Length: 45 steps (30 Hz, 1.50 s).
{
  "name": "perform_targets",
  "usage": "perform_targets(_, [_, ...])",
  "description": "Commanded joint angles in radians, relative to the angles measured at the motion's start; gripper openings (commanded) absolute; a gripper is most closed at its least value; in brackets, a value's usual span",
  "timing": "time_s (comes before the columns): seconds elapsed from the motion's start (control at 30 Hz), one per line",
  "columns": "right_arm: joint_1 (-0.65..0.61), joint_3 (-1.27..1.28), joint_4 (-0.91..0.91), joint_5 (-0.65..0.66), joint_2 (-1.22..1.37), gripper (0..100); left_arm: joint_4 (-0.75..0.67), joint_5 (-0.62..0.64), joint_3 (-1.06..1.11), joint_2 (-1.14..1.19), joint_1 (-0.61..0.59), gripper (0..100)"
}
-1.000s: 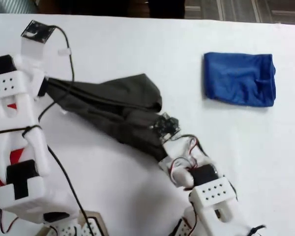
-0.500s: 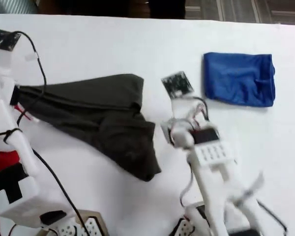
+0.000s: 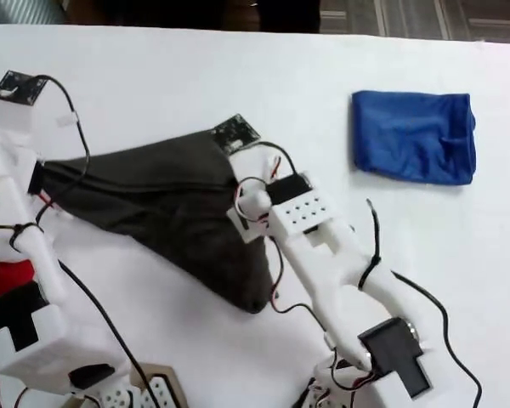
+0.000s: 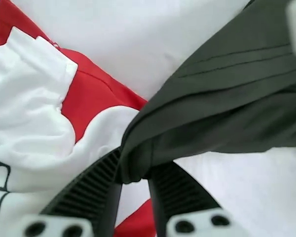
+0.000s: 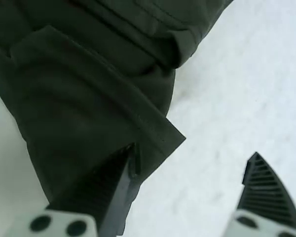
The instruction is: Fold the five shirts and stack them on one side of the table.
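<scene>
A dark grey shirt point(image 3: 170, 204) lies bunched across the table's middle-left. My left gripper point(image 4: 135, 173) is shut on its left end, which is pinched into a fold between the black fingers; in the high view that gripper point(image 3: 36, 177) sits at the table's left edge. My right gripper point(image 5: 187, 173) stands open over the shirt's hemmed corner point(image 5: 158, 133), one finger point(image 5: 106, 182) on the cloth, the other point(image 5: 261, 187) above bare table. The right arm point(image 3: 297, 212) is at the shirt's upper right corner. A folded blue shirt point(image 3: 414, 136) rests at the right.
A red and white shirt point(image 4: 39, 113) lies under the left gripper, with a red patch point(image 3: 4, 276) beside the left arm. The white table point(image 3: 238, 76) has free room at the back and between the dark and blue shirts. Cables trail from both arms.
The right gripper let go of the dark shirt's lower right, swung out to the right, then came back over its upper right corner. The left arm pulled the shirt leftward.
</scene>
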Motion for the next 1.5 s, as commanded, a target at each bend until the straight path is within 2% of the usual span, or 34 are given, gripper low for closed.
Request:
perform_targets(0.0, [0.010,-0.043,-0.013,-0.008,0.021,32.3,-0.018,0.000,-0.001,-0.048,-0.009,3])
perform_targets(0.37, [0.007,-0.166,-0.035,-0.009,0.255,30.7,-0.015,0.000,0.001,-0.049,-0.011,3])
perform_targets(0.53, [0.010,-0.190,-0.035,-0.009,0.282,11.6,-0.020,-0.002,-0.002,-0.049,-0.011,3])
perform_targets(0.6, [0.013,-0.189,-0.027,-0.009,0.292,7.7,-0.020,-0.002,-0.005,-0.049,-0.011,3])
perform_targets(0.83, [0.013,-0.195,-0.007,-0.009,0.348,18.0,-0.020,-0.002,-0.007,-0.049,-0.011,3])
perform_targets(1.03, [0.007,-0.195,-0.007,-0.009,0.366,19.0,-0.020,-0.002,-0.007,-0.049,-0.011,3])
perform_targets(1.1, [0.007,-0.195,-0.007,-0.009,0.363,16.5,-0.020,-0.002,-0.007,-0.049,-0.011,3])
perform_targets(1.23, [0.015,-0.195,-0.007,-0.008,0.354,0.9,-0.020,-0.002,-0.007,-0.049,-0.011,3])
perform_targets(1.47, [0.073,-0.193,0.058,-0.002,0.222,1.9,-0.020,-0.002,-0.005,-0.049,-0.011,3])
